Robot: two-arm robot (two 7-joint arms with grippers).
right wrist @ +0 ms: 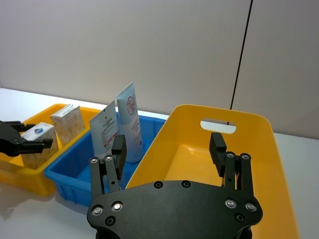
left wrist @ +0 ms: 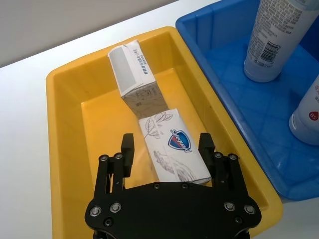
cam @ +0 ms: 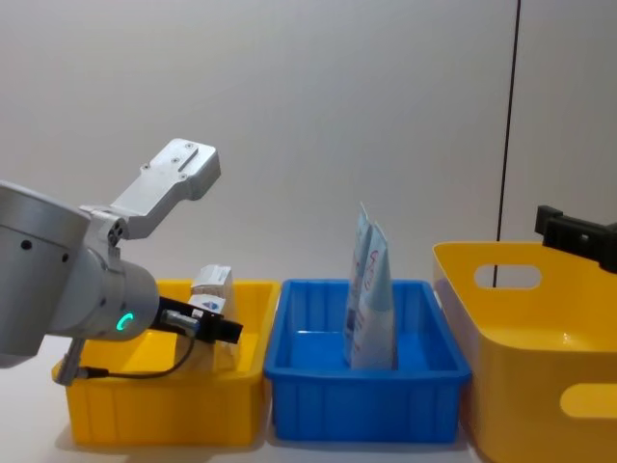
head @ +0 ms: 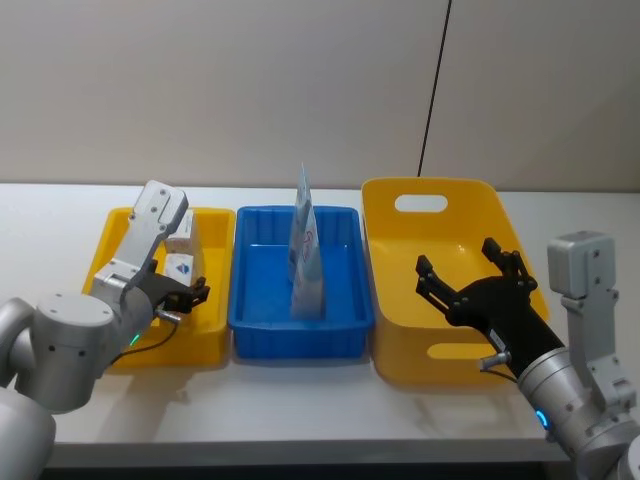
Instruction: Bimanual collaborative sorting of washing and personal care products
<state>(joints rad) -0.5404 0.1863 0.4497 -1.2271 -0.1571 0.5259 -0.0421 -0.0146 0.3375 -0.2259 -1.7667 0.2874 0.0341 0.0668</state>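
Where the white pack lies: flat on the floor of the small yellow tray [left wrist: 70, 124], the white pack [left wrist: 172, 147] sits between the sides of the left gripper [left wrist: 167, 144], off toward the right finger.
Long axis: it runs along the tray's length and back toward the wrist, so the fingers [left wrist: 128, 149] face its two long sides and would close across its narrow width.
Left fingers: spread, with a gap showing only on the left side of the pack, pinching nothing.
Neighbour: beige carton [left wrist: 137, 79], end to end with the pack past the fingertips, touching or nearly so.
Nearer arm: left, plainly. The right gripper [head: 462, 262] hangs over the big yellow basket [head: 400, 270], fingers spread and holding nothing, well apart from the pack.
Between them: blue tray [head: 270, 290] with two tubes [head: 305, 245] standing upright.
Surface: smooth plastic floor, and the pack looks glossy, so it may slide if nudged.
Room: tray walls are near both fingers, which looks tight sideways and free upward.
Table [head: 300, 400]: white, carrying the three containers in a row.
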